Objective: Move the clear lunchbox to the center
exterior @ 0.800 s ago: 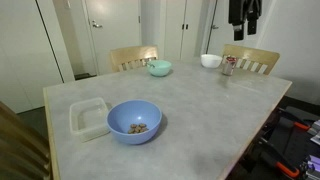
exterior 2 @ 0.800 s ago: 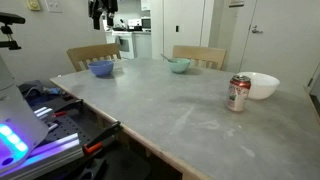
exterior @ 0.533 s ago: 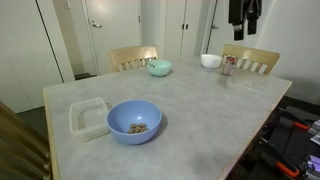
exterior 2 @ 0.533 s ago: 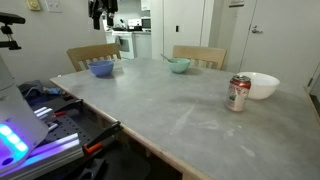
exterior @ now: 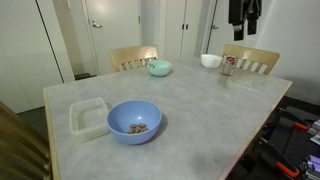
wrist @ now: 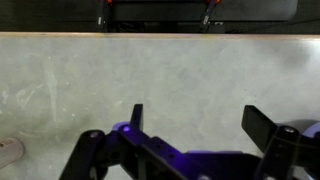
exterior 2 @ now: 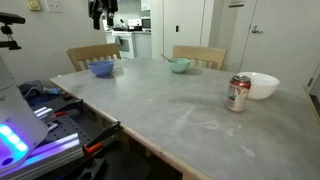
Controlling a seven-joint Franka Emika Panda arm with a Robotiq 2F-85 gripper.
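Note:
The clear lunchbox [exterior: 88,116], a shallow whitish square container, sits near the table's front left corner in an exterior view, beside the large blue bowl [exterior: 134,121]. It is not seen in the wrist view. The center [exterior: 185,95] of the grey speckled tabletop is bare. My gripper [exterior: 244,12] hangs high above the far right of the table, well away from the lunchbox; it also shows at the top in an exterior view [exterior 2: 102,12]. In the wrist view the gripper [wrist: 200,118] is open and empty above bare tabletop.
The blue bowl, with some food in it, also shows far off [exterior 2: 101,68]. A small teal bowl [exterior: 159,68], a white bowl [exterior: 210,60] and a soda can [exterior: 228,65] stand along the far side. Wooden chairs [exterior: 133,56] stand behind the table. A cluttered cart [exterior 2: 55,110] is beside it.

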